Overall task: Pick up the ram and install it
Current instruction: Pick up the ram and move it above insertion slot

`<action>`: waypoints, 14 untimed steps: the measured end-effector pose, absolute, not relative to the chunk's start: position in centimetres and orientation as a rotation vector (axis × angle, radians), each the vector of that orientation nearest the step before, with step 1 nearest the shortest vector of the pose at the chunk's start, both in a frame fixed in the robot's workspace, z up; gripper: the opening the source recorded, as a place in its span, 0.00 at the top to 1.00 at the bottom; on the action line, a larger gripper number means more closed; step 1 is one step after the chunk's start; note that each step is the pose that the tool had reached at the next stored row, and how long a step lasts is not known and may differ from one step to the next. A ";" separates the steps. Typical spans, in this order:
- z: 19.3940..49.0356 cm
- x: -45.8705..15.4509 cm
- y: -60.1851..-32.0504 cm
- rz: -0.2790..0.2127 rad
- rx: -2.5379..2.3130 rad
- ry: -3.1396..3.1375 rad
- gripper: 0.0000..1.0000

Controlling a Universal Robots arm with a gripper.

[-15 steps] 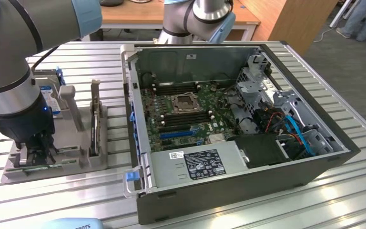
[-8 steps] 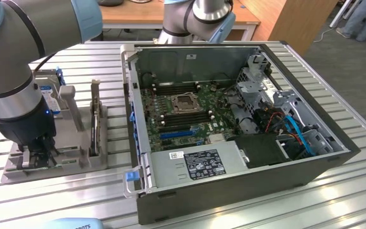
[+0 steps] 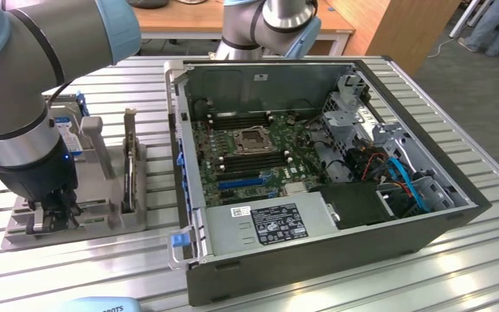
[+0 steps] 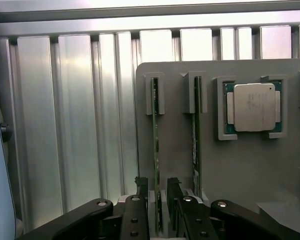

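The end effector [image 3: 52, 220] is down on a grey holder [image 3: 119, 224] that sits on the slatted metal desk [image 3: 119, 266], at about nine o'clock from the open computer case [image 3: 319, 260] in the exterior view. From the wrist view, its jaws stand part open, one finger [image 4: 142, 186] to each side of the ram [image 4: 155, 130] with a little air both ways, so nothing is gripped yet.

The ram stands on its long edge in a slotted cradle of the holder, I'd guess so that both flat faces are free for the fingers. A second stick [image 4: 196, 135] stands the same way just beside it. A square silver processor [image 4: 253, 106] lies flat in its own pocket, well clear of the grasp. A dark expansion card [image 3: 130, 156] stands upright in the holder too.

The case lies on its side with its panel off, which leaves the motherboard [image 3: 249, 149] and its black memory slots [image 3: 245, 162] facing up.

The power-supply label [image 3: 275, 222] is too small to read. A pale part at six o'clock shows letters that seem to end in "OTS" [image 3: 119, 307].
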State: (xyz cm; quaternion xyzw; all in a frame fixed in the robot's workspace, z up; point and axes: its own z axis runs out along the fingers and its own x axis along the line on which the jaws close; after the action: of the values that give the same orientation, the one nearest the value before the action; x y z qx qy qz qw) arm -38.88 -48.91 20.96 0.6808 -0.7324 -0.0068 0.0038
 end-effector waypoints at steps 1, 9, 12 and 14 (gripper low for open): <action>20.9 -38.9 -48.9 -0.021 2.134 -2.295 0.71; 20.7 -39.0 -48.9 -0.021 2.135 -2.295 0.71; 20.5 -39.0 -48.9 -0.021 2.137 -2.292 0.71; 20.3 -39.0 -48.9 -0.021 2.138 -2.291 0.71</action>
State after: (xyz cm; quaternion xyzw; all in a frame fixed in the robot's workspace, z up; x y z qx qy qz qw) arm -38.97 -48.91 20.32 0.6823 -0.7311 -0.0067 0.0038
